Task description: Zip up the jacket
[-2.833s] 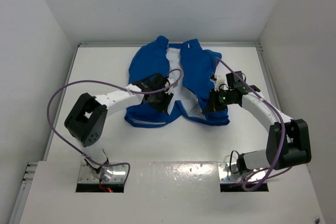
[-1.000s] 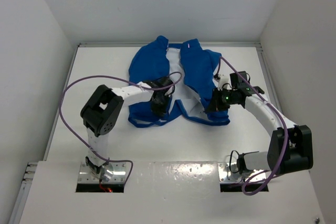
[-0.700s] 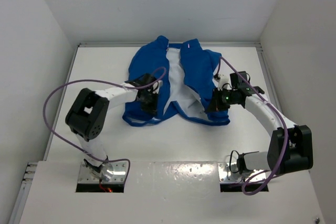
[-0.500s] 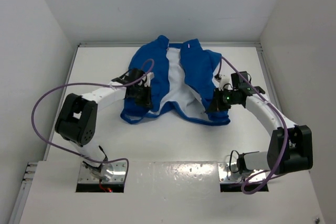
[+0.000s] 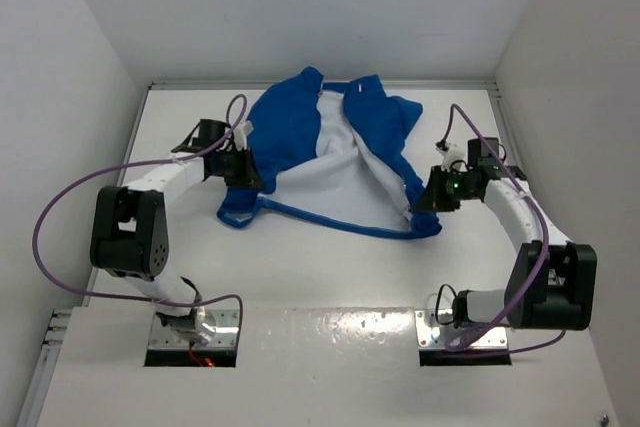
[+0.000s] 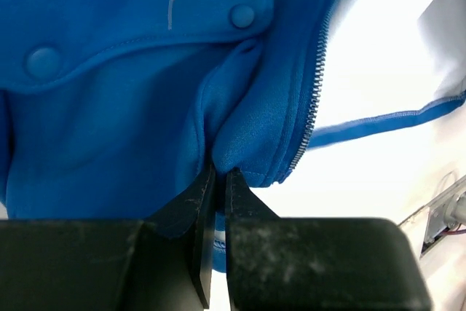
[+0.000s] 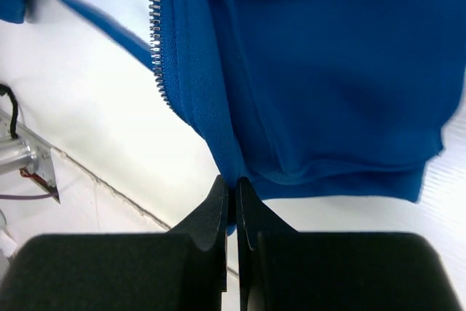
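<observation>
**Ann:** Blue fabric all over the far half of the table (image 5: 330,262). That's the jacket (image 5: 285,127), collar up at twelve o'clock, hem down toward six, and it's lying wide open with the zip not joined.

**Ben:** Wide open is right. White lining (image 5: 330,172) shows straight through the middle, with a blue front panel folded out on either side.

**Ann:** Look at the left pincer (image 5: 243,169), over at the jacket's nine o'clock edge. Closed on a pinch of blue cloth, yes?

**Ben:** Yes. From its wrist camera the two black fingers are clamped together on a fold of the front panel, just beside the zipper teeth (image 6: 314,71). The teeth run off toward one o'clock in that view, and two snap buttons (image 6: 242,14) sit on a pocket flap (image 6: 109,5) beyond the pinch.

**Ann:** And the right pincer (image 5: 428,197)? It's at about four o'clock of the jacket.

**Ben:** Shut as well, gripping the bottom corner of the other front panel. The blue hem comes right down into the fingertips, and that side's teeth run up toward eleven o'clock from them.

**Ann:** So both bottom corners are held, well apart, with a blue hem band curving across between them.

**Ben:** That's it. I can't tell whether the corners are lifted clear of the table. A purple cable (image 5: 60,217) loops out at nine o'clock of the left arm.
</observation>
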`<state>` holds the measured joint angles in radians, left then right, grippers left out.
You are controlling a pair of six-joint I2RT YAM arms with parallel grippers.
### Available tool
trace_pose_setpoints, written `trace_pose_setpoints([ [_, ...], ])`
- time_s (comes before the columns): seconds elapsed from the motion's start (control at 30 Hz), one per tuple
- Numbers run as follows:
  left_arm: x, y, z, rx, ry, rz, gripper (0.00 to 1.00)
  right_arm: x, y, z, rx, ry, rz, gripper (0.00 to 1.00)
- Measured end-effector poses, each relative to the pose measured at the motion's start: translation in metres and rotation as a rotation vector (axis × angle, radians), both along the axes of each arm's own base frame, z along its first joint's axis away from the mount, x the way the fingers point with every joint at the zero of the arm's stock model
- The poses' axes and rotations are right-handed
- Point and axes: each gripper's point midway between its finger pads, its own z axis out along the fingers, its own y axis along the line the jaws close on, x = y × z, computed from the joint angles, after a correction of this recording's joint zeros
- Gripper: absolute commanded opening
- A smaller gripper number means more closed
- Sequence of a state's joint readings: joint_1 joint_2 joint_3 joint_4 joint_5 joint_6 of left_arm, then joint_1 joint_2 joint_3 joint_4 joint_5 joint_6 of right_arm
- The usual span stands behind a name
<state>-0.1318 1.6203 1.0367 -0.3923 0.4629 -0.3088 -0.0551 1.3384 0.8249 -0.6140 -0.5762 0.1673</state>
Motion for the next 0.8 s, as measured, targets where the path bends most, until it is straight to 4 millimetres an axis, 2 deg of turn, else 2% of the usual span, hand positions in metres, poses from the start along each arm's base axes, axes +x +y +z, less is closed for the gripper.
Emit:
trace_pose_setpoints([
  [0.23,0.003,0.023,-0.001,-0.012,-0.013,0.01,0.16,-0.003,-0.019,-0.001,-0.009,0.01,-0.043,0.0],
  [0.8,0.007,0.064,0.008,-0.053,-0.044,0.056,0.2,-0.013,-0.044,-0.002,-0.019,0.024,-0.081,0.0],
])
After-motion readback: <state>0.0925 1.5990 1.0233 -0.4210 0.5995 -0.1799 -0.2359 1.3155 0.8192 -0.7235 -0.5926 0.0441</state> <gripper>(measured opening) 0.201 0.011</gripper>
